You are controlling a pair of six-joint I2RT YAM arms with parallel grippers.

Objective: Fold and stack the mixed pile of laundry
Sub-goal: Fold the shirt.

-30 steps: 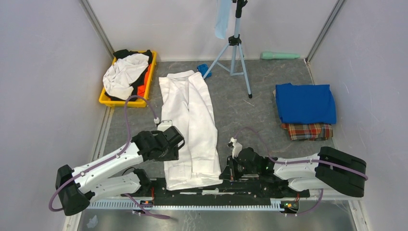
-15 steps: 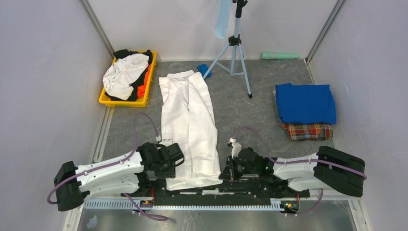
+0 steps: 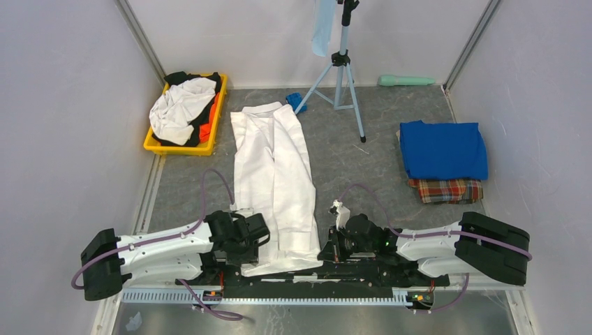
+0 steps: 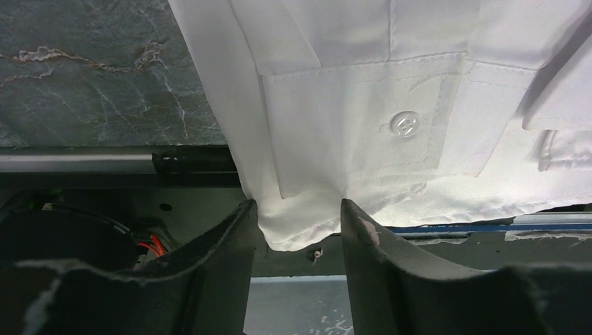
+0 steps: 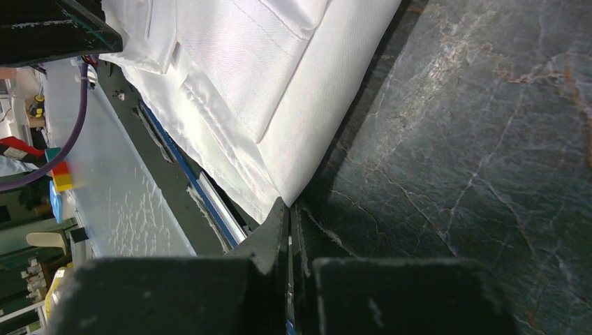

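Two corners of the white shirt's [image 3: 274,167] near hem matter here, and either could slip. At the upper left of the overhead view, a yellow bin [image 3: 149,145] holds the unfolded white, black and orange pieces. At lower left, the left gripper [image 4: 299,218] stands released, its jaws apart with one hem corner hanging between them. If it clenches this far out, we judge it may catch only the very edge or a single layer, and the cloth would pull free on the lift.

The shirt lies lengthwise down the middle of the table [image 3: 363,167], collar toward the top, hem overhanging the near edge. At lower centre, the right gripper [image 5: 290,209] is clenched, fingers pressed together, with the other hem corner touching its tip. We cannot tell whether any cloth is pinched. If none is, a lift would raise one side only and skew the fold.

At the right, the folded blue shirt [image 3: 443,149] rests on the plaid cloth [image 3: 447,190].

Overhead we get the whole layout, but the left gripper's fingertips are hidden. The wrist views show cloth against jaws, and the button [image 4: 405,124] near the hem.
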